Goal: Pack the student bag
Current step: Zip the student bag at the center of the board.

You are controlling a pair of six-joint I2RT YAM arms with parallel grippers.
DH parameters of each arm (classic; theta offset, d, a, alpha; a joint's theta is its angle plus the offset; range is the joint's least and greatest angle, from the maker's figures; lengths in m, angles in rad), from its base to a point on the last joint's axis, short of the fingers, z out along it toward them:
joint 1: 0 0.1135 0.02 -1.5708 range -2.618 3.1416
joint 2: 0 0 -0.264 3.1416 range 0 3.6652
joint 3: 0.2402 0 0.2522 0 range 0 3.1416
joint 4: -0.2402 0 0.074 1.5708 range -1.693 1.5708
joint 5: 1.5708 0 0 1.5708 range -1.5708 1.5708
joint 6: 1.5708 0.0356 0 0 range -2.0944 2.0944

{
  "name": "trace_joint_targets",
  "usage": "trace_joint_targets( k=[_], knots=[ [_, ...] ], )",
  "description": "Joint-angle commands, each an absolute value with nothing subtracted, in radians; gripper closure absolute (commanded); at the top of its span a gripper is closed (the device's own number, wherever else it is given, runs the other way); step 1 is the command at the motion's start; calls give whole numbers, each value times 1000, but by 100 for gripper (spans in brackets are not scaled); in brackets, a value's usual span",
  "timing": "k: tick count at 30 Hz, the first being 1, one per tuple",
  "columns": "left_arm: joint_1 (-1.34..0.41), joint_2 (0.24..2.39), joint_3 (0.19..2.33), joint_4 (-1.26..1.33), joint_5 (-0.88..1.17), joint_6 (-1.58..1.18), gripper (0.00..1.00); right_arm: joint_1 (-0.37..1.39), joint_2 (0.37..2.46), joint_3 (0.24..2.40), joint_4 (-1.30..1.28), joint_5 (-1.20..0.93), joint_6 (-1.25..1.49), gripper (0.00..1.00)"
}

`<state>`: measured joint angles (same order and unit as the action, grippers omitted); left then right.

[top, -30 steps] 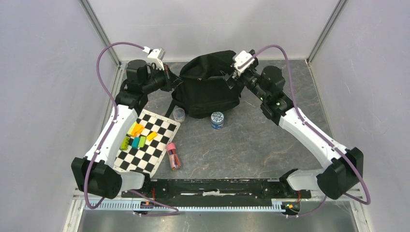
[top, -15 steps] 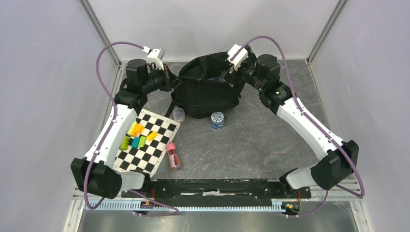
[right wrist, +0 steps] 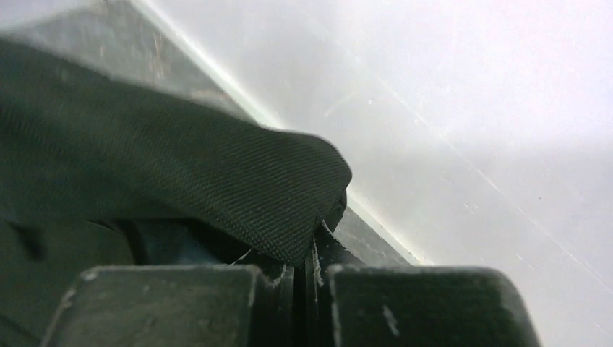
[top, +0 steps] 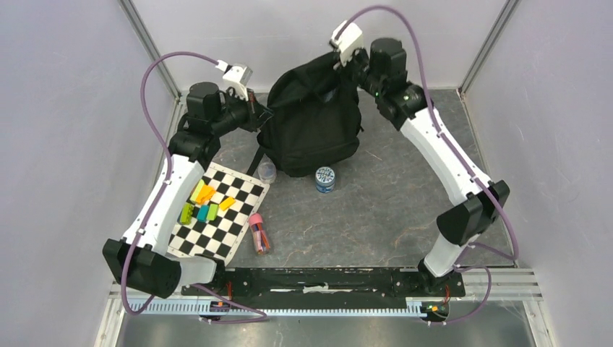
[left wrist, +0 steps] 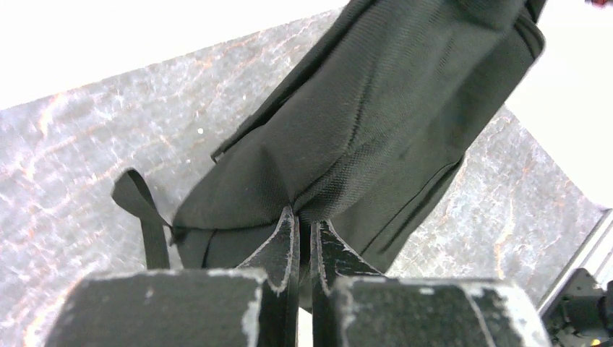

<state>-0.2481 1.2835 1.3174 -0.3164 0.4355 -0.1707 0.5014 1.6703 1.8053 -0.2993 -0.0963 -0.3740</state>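
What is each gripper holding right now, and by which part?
Both hold the large black soft fabric backpack. The left gripper pinches a fabric fold on its side; the right gripper pinches the fabric edge at its top.

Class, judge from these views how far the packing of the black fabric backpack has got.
Done: nothing visibly packed. In hand: the left pincer is shut on the side of the black fabric backpack, the right pincer on its top edge, holding it up. Left: the coloured blocks on the checkered board, the small clear jar, the blue-patterned round tub and the pink pencil tube lie outside on the table.
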Motion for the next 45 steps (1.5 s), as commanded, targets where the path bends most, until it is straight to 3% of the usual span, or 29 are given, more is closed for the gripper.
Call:
trace_joint_targets(
  k=[1, 3, 11, 12, 15, 23, 29, 40, 45],
  knots=[
    [-332, 1239, 1450, -239, 409, -4, 96, 484, 1686, 2134, -143, -154, -185, 100],
    [-374, 1237, 1476, -246, 366, 50, 94, 474, 1702, 2128, -140, -166, -142, 100],
    [-489, 1261, 1508, -268, 231, 205, 72, 434, 1698, 1913, -58, -305, 24, 100],
    [-500, 1269, 1505, -268, 219, 220, 68, 434, 1698, 1897, -49, -310, 41, 100],
    [-566, 1279, 1497, -258, 128, 288, 43, 433, 1714, 1873, -35, -330, 79, 100],
    [-748, 1241, 1416, -124, -25, 470, 13, 430, 1740, 1897, -30, -329, 129, 100],
    [-758, 1342, 1488, -227, -97, 543, 11, 428, 1737, 1902, -30, -333, 138, 100],
    [-783, 1331, 1417, -281, -135, 575, 1, 417, 1747, 1927, -32, -331, 155, 100],
    [-808, 1346, 1380, -298, -233, 613, 4, 413, 1744, 1927, -41, -319, 155, 100]
  ],
)
